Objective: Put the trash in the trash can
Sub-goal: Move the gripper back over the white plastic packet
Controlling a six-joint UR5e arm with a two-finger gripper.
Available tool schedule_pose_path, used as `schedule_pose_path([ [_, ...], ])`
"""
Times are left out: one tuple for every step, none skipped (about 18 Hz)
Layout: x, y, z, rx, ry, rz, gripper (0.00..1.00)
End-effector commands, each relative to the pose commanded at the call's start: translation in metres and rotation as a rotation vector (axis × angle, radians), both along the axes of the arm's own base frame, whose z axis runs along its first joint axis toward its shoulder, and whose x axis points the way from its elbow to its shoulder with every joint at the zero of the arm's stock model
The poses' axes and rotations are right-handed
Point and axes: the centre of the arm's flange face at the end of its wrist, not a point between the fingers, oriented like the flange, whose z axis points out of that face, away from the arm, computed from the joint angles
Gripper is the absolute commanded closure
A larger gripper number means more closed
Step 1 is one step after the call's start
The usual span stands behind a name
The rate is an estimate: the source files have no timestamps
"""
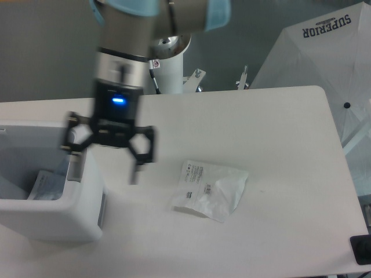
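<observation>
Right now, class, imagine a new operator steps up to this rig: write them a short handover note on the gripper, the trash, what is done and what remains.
Gripper: open, empty, above the table between bin and bag; the image is motion-blurred.
Bottle: inside the bin at the table's left edge. Done.
Bag: lying flat mid-table, right of the gripper, untouched.
Left: grasp the bag, carry it to the bin, drop it in.

A single fixed camera looks down steeply from high above the near edge of the table (272, 127), facing the arm's base at the far edge. It stands fairly close; the table's left side runs out of view.
</observation>
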Motion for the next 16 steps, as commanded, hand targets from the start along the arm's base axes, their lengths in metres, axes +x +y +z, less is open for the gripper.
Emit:
schedule_pose_path([
  [-0.012, -0.010, -0.015, -0.030, -0.013, 0.035, 0.00],
  [-0.022, -0.018, -0.033, -0.087, -0.012, 0.080, 0.00],
  [-0.030, -0.019, -0.049, -0.134, -0.016, 0.105, 0.00],
  [-0.036, -0.018, -0.065, -0.182, -0.023, 0.125, 0.00],
  [-0.040, -0.017, -0.083, -0.233, -0.031, 0.143, 0.00],
  [-0.043, -0.017, -0.102, -0.288, -0.035, 0.161, 0.00],
  [-0.043, -0.013, -0.115, -0.324, -0.034, 0.170, 0.00],
  [-0.037, -0.006, -0.126, -0.347, -0.038, 0.160, 0.00],
  [-0.037, -0.002, -0.134, -0.363, -0.044, 0.159, 0.00],
  [-0.038, -0.001, -0.144, -0.381, -0.051, 0.163, 0.00],
  [-0.040, 0.000, -0.154, -0.401, -0.054, 0.167, 0.00],
  [-0.038, 0.004, -0.167, -0.430, -0.058, 0.165, 0.00],
  [-0.036, 0.011, -0.184, -0.468, -0.053, 0.162, 0.00],
  [-0.034, 0.017, -0.197, -0.503, -0.043, 0.160, 0.00],
  [-0.033, 0.024, -0.209, -0.530, -0.038, 0.157, 0.00],
  [-0.031, 0.028, -0.221, -0.552, -0.041, 0.152, 0.00],
])
